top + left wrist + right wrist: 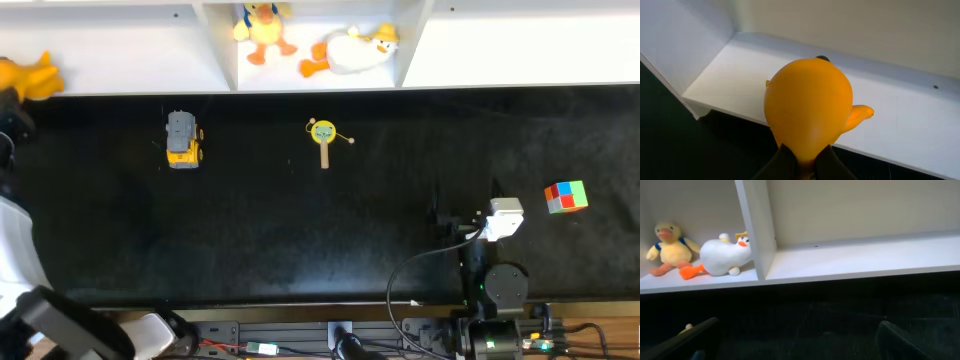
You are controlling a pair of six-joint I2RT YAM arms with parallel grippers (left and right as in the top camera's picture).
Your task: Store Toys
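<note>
Orange toy (807, 107): a smooth, glossy, rounded body of one plain orange, with a small pointed flap standing out from one side and a dark spot at its far top. It is pinched at its narrow lower end between the two dark fingers of the left end effector (804, 167). It sits at the front lip of the left compartment of the white shelf (120, 50), at the far left edge of the top view. Whether it touches the shelf floor cannot be told.

Middle compartment: a yellow plush duck (262, 28) sits upright, and a white plush duck (355, 50) lies on its side just beside it.

Black worktop (300, 230): a yellow toy truck (183, 139) stands left of centre. A round yellow rattle on a wooden handle (323, 137) lies near the middle. A multicoloured cube (566, 196) lies far right, well apart from both.

Right end effector (790, 345): fingers spread wide, holding nothing, well above the worktop and facing the shelf.
</note>
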